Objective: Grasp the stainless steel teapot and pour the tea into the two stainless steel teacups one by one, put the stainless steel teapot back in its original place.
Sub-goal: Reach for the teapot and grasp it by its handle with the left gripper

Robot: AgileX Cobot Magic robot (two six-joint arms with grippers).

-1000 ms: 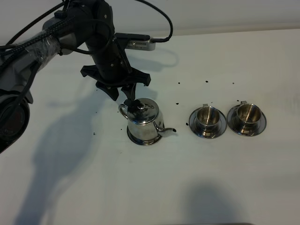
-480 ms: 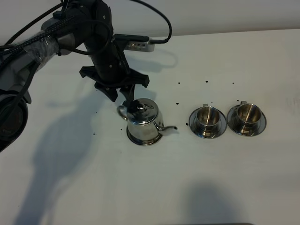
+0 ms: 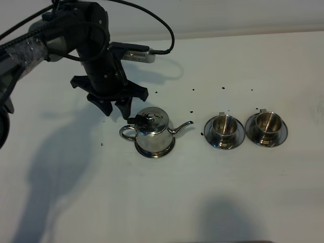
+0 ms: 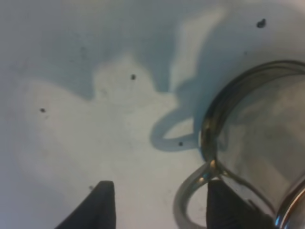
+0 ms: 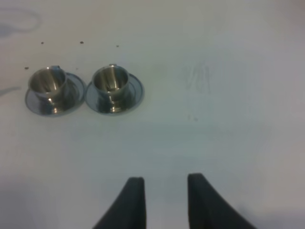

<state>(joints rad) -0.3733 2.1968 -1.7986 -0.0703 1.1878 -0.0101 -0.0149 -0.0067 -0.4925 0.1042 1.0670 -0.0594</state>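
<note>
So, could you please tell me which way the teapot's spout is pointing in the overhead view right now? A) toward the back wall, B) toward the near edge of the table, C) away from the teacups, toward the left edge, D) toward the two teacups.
D: the stainless steel teapot has its thin spout extending rightward toward the nearer teacup, while its loop handle sticks out on the opposite side.

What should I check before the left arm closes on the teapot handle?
1. Left gripper open: ok.
2. Teapot upright, sitting on its saucer: ok.
3. Loop handle between the fingers: not ok; it sits by one finger, not centred in the gap.
4. Spout pointing toward the two teacups: ok.
5. Both teacups upright on their saucers: ok.
6. Right gripper clear of the cups: ok, well back from them.
</note>
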